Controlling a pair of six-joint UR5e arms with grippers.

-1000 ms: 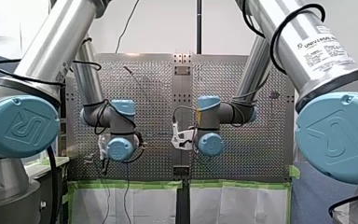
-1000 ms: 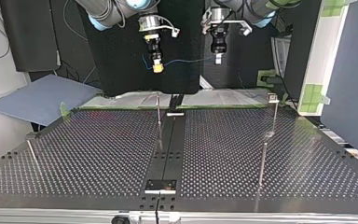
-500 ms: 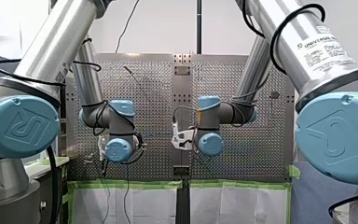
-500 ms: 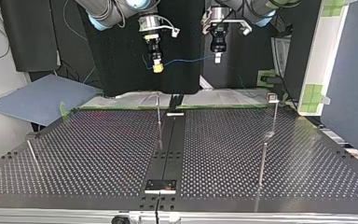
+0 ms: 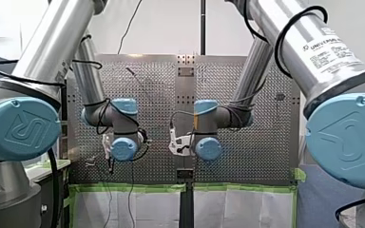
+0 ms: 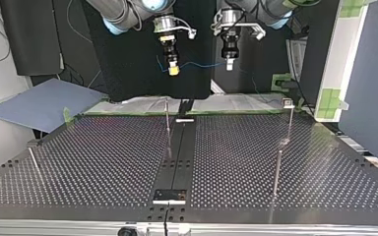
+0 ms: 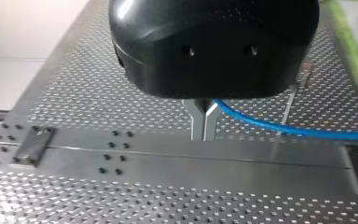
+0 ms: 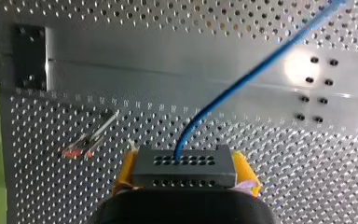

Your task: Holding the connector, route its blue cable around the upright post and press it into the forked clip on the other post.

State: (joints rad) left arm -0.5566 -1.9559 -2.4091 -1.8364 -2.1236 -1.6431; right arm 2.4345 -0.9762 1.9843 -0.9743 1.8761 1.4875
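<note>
Lettering (image 5: 324, 43) "UNIVERSAL" (right arm (image 5: 297, 23), with connector (image 8: 184, 166))

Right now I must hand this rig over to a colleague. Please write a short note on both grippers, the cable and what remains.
My left gripper: metal fingers shut on the blue cable, high above the table.
My right gripper: yellow pads shut on the connector.
The cable hangs in the air between the two grippers and touches no post.
Done: cable and connector are lifted.
Left: routing around a post and pressing into the clip. A fork-tipped post shows below my right gripper.
</note>
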